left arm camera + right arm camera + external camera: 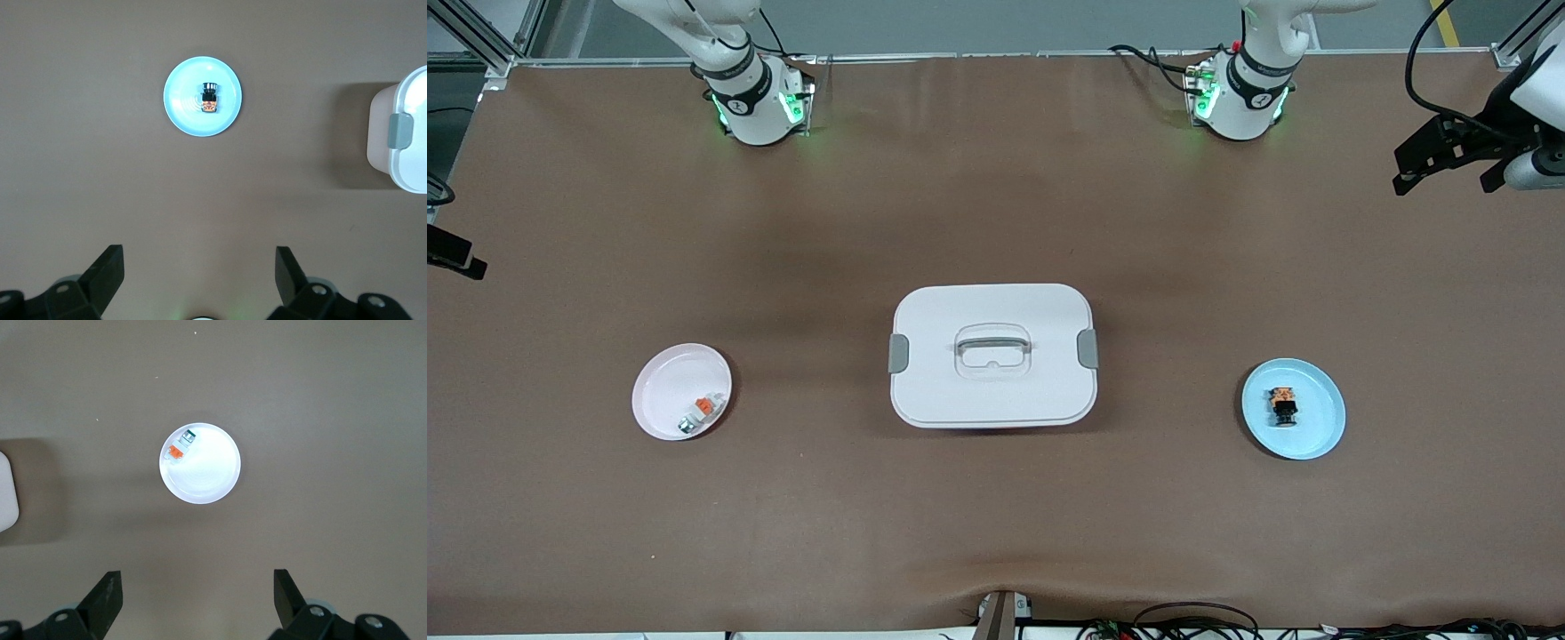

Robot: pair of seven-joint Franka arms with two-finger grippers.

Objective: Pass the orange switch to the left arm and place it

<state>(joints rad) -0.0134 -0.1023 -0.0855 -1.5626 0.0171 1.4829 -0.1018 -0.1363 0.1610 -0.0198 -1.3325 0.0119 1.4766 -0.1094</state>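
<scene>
1. Another small part lies on its side on the light blue plate (1320, 436), toward my left arm's end of the table; my left wrist view shows it near the plate's middle (209, 99), black body with a metal end and an orange face

2. My left gripper (199, 273) hangs high over bare brown table (996, 524) beside that blue plate (180, 110) — fingers (107, 270) spread wide, nothing between them

3. My right gripper (197, 597) hangs high over the table at my right arm's end, beside the white plate (207, 483); its fingers (107, 593) are spread just as wide and hold nothing

4. White plate (663, 400) carries the orange switch, a small white-and-grey part with an orange tab (701, 413), lying against the plate's rim (180, 447)

5. Box (993, 356) sits shut in the middle of the table between the two plates, well apart from each — grey latches on its two short sides, grey handle recessed in the lid; a corner of it shows in each wrist view (407, 133) (7, 490)

6. Both my arms stand back at their bases, and neither gripper touches anything
</scene>
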